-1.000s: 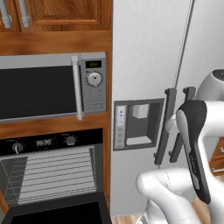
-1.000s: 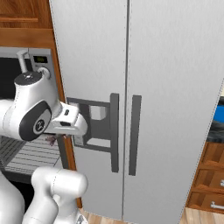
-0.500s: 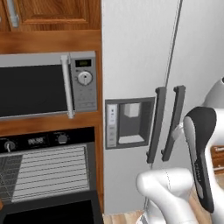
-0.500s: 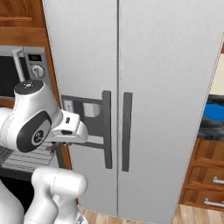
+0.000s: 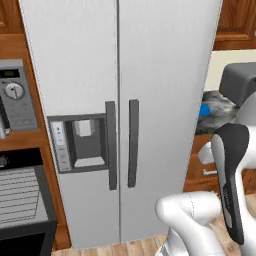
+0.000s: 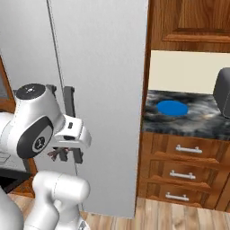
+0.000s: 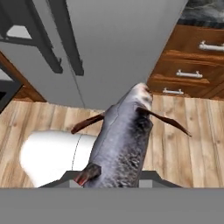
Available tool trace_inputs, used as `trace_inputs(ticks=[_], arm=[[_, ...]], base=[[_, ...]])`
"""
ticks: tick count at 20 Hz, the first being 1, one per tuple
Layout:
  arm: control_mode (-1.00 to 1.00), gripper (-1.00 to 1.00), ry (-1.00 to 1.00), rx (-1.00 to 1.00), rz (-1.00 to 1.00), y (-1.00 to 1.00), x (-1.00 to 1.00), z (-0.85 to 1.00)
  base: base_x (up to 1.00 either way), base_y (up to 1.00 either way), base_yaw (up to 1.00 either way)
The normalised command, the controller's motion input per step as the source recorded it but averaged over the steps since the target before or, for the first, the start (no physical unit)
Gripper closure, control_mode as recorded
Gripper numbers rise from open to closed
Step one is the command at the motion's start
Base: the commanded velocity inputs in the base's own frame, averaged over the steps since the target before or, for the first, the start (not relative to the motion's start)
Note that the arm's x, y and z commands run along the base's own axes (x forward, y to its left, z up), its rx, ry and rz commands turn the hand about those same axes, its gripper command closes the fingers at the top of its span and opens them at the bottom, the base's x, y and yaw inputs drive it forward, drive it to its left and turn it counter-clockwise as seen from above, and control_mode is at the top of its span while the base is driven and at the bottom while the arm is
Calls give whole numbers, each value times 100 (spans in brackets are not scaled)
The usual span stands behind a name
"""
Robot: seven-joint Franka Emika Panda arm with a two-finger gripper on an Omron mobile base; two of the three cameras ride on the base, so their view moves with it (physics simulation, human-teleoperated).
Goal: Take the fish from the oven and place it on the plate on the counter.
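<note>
You are looking, at the far left of the left base view, at one silver microwave (image 5: 12,97) with a single dial, and below it a slice of the one black oven (image 5: 20,200) showing its wire rack. Next comes one grey two-door refrigerator (image 5: 125,75) with two dark vertical handles and one dispenser (image 5: 82,142) set in its left door. To its right, in the right base view, one round blue plate (image 6: 172,108) is lying flat on the black marble bench (image 6: 197,121), and you are seeing three wooden drawers stacked under it, each with a silver pull. One dark grey appliance (image 6: 222,92) is standing at the bench's right edge.

You are carrying one fish (image 7: 122,135): in the hand view the end effector (image 7: 111,177) is gripping it between narrowly parted fingers at the tail end. Its long axis is running along the fingers, head pointing away from the hand, over the wooden floor (image 7: 192,148) in front of the refrigerator. Two thin fins are sticking out sideways. The fish is well apart from the plate.
</note>
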Motion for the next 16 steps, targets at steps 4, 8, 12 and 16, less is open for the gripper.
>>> trace_inputs(ticks=[4,8,12,16], arm=[[100,100,0,0,0,0,0,0],[100,100,0,0,0,0,0,0],[100,100,0,0,0,0,0,0],[100,100,0,0,0,0,0,0]], base=[[-11,-100,-1],[5,-100,0],[45,-100,4],[68,-91,12]])
